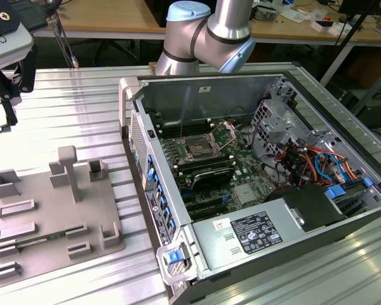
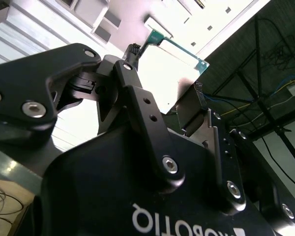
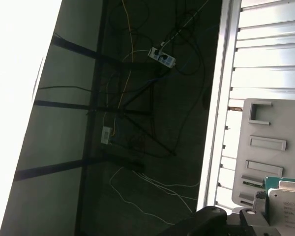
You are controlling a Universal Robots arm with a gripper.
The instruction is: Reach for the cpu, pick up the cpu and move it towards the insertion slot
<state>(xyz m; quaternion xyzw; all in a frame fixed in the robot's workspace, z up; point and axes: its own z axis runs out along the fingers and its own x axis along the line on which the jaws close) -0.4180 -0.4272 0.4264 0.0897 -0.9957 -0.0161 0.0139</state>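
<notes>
- While our hand clamps the cpu, we hang above the tray.
- Inside the case, we see the slot.

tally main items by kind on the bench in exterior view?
Open computer case: 1
Grey plastic tray: 1
Insertion slot: 1
Robot arm: 1
Total: 4
</notes>
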